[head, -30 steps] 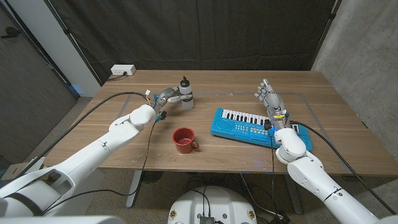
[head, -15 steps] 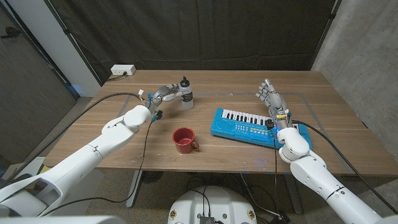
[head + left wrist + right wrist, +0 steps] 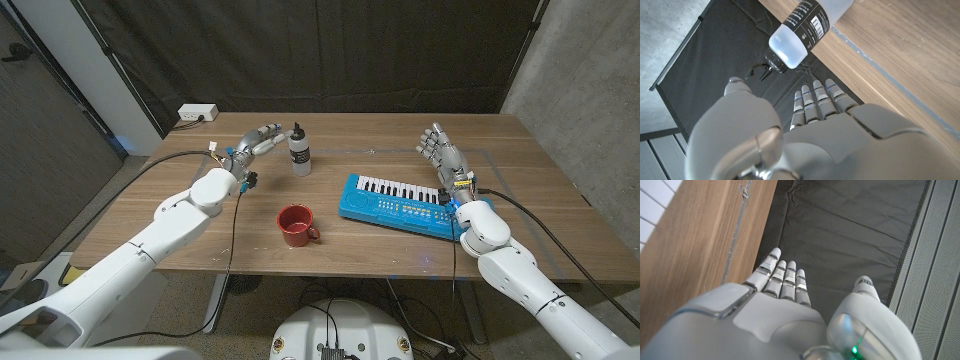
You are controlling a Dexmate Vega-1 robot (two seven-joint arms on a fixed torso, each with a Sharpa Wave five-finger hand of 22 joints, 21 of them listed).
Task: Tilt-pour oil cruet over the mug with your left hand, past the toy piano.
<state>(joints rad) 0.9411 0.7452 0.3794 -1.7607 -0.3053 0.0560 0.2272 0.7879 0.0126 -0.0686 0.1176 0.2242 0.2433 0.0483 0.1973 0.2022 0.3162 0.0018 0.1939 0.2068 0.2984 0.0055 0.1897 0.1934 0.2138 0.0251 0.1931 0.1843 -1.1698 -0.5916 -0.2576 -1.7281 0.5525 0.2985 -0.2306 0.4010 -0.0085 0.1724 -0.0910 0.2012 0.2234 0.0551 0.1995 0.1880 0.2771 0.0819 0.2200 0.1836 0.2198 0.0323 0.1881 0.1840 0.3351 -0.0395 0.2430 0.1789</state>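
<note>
A white power strip sits at the wooden table's far left corner.

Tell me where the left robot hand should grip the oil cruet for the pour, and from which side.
Grip the oil cruet around its labelled cylindrical body, below the narrow black spout. It stands upright on the table. Come in from the cruet's left, where the left robot hand is open beside it. That likely leaves the spout free to tip toward the red mug.

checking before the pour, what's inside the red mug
The red ceramic mug stands upright on the wooden table, and its inside shows only red walls in shadow, no visible contents. The very bottom is too dark to tell for sure.
</note>
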